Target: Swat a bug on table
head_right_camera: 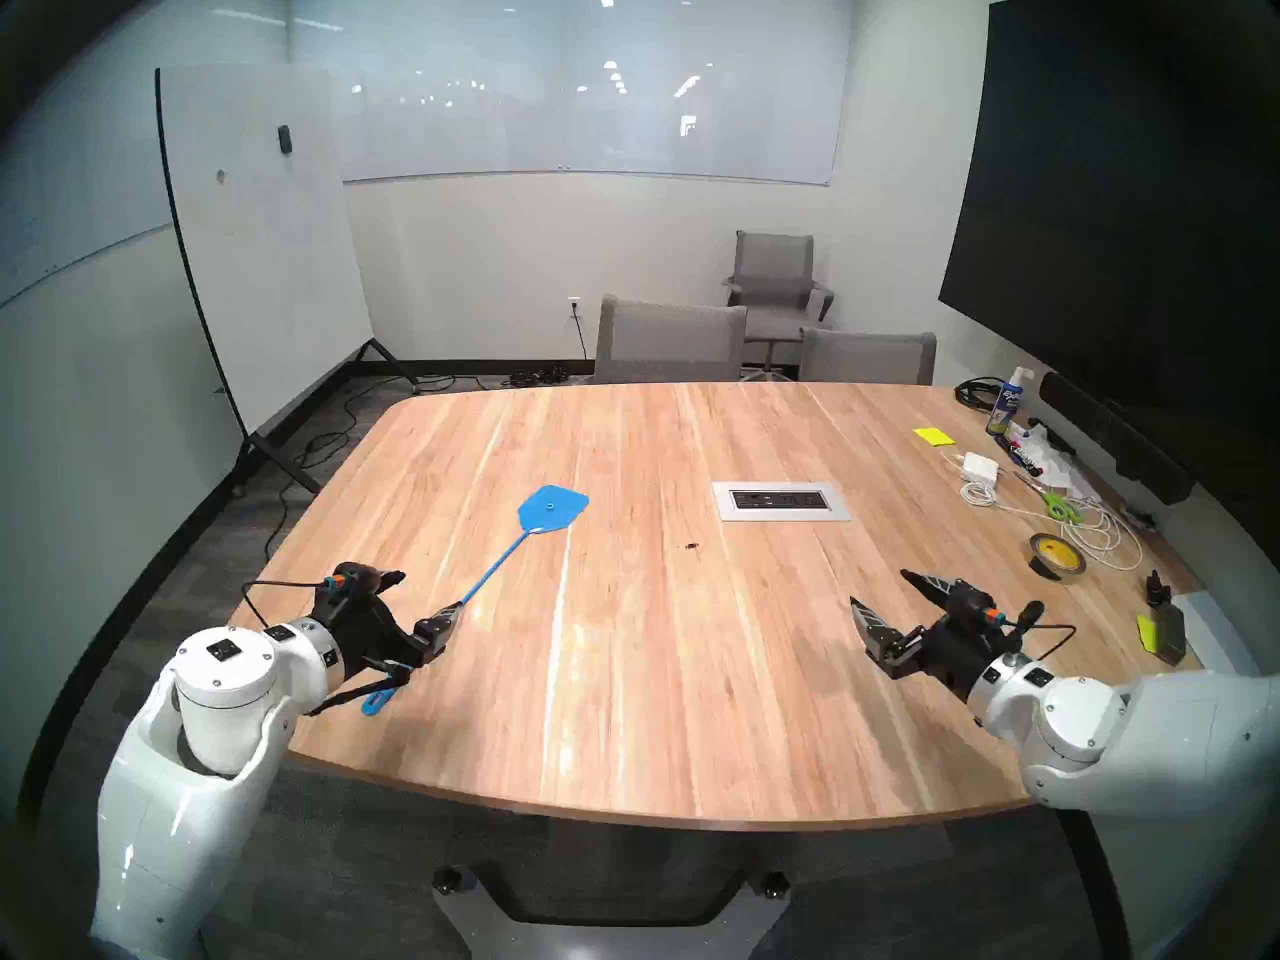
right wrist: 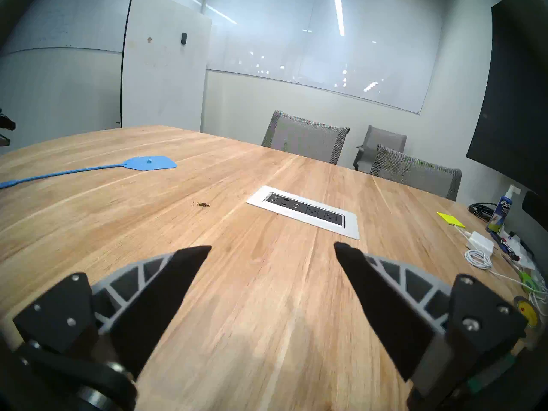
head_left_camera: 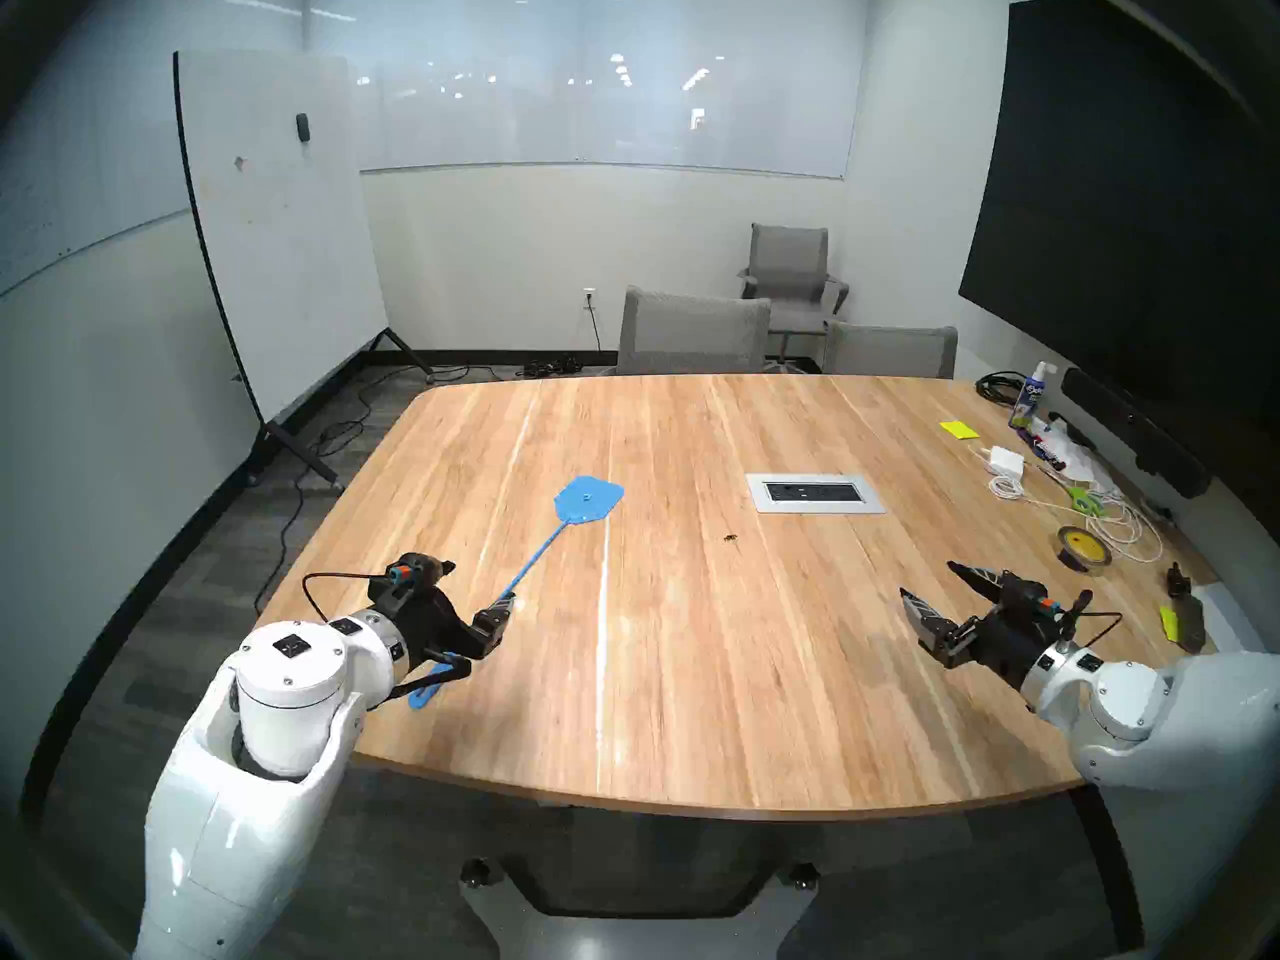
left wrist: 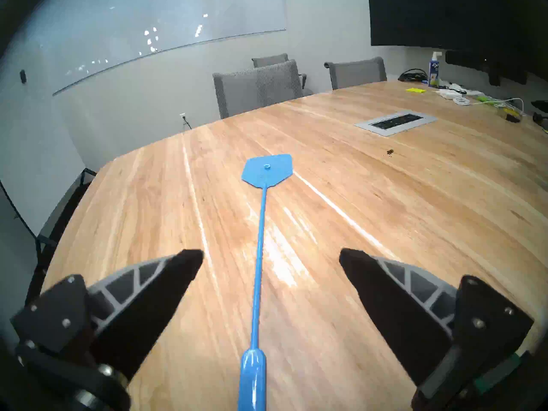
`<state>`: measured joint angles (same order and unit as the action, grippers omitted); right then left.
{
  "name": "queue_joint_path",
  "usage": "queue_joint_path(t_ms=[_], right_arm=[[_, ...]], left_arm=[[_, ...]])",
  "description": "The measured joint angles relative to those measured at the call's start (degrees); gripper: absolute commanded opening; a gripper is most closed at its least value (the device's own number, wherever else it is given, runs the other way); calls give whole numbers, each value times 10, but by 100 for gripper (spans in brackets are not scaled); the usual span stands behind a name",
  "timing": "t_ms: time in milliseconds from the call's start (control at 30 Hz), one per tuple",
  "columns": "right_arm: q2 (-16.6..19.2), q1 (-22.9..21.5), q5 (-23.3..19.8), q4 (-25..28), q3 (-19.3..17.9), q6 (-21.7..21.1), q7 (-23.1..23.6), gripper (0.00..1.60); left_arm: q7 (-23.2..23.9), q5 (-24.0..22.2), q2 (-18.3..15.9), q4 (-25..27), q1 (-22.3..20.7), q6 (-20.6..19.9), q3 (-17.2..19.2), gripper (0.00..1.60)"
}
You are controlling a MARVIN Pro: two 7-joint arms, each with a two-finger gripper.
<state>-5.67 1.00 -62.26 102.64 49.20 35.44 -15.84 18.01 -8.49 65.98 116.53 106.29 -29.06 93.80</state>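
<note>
Pick-up step: left hand (left wrist: 271,254), fingers spread wide, hovers above the blue swatter (left wrist: 261,229) handle, lower centre of the wrist view. Next, clamp it and swing toward the bug (left wrist: 390,152), upper right on the table (left wrist: 415,223); right hand (right wrist: 272,247) is also spread and holds nothing.

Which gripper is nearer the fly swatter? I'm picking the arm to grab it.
Left. The left gripper hovers above the blue fly swatter handle, jaws open. The right gripper hangs across the table.

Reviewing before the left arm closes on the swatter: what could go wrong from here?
1. The open left gripper hovers above the thin blue plastic fly swatter; the narrow shaft lying flat on the light wood-plank table may slip out.
2. The tiny dark bug sits well right of the swatter's head, near the silver power outlet panel; a wide swing may strike it.
</note>
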Motion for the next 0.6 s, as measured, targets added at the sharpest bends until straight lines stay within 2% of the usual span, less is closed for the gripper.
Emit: queue_joint_path(t_ms=[400,600], right_arm=[[0,0,0,0,0,0,0,160],[0,0,0,0,0,0,0,160]], left_arm=[[-3,1,5,-1,1,6,2,160],[-17,18,3,4,-2,-41,-13,160]])
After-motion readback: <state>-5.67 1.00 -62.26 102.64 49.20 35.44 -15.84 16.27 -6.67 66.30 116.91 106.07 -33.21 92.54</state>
